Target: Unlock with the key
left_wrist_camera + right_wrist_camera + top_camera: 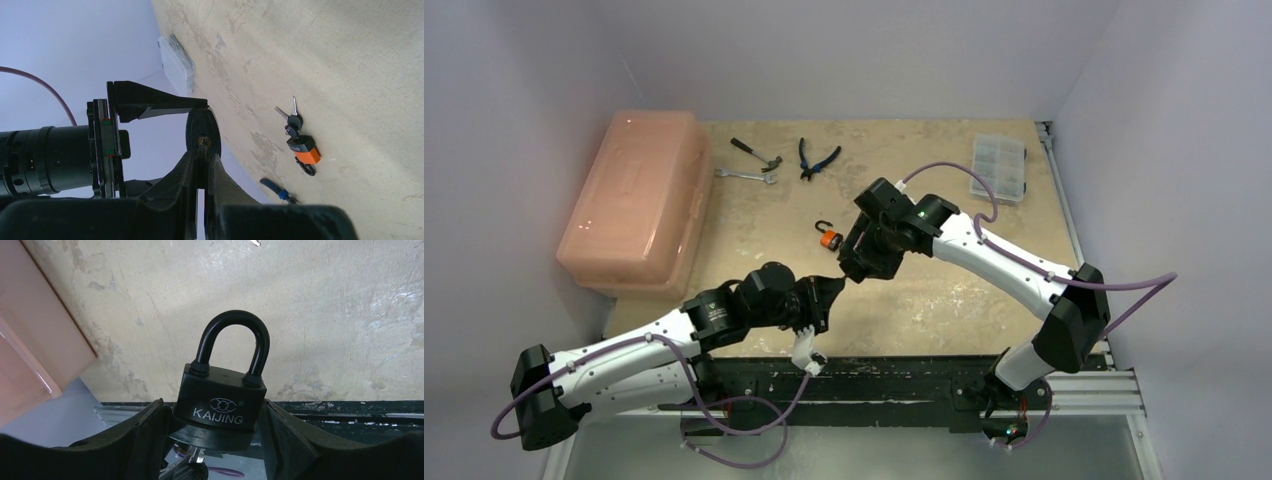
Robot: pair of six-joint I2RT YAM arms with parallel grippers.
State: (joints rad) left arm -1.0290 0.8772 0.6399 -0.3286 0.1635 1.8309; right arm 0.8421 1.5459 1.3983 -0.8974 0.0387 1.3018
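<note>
- Your left gripper has its fingers pressed almost fully together, pinching the key right at the underside of the black padlock.
- Only a bit of metal from the key shows below the lock body in the right wrist view, so you cannot tell how deep it sits in the keyhole.
- From the left wrist view you look straight at the padlock's bottom face, with its brass keyhole just above the closed fingertips.
- Your right gripper stands fairly wide, with a finger against each side of the padlock body, gripping it off the table.
- That padlock sits upright between the fingers in the right wrist view. The lettering KAIJING faces the camera, and both legs of the shackle are down in the body.
- You have both grippers meeting in the air over the middle of the table, toward its near side.
- A second, orange padlock lies on the table just beyond the right gripper, with a bunch of keys attached.
- Further back lie a pair of pliers, a wrench and a small hammer.
- A pink plastic box stands at the left edge, and a clear organizer case sits at the far right.
</note>
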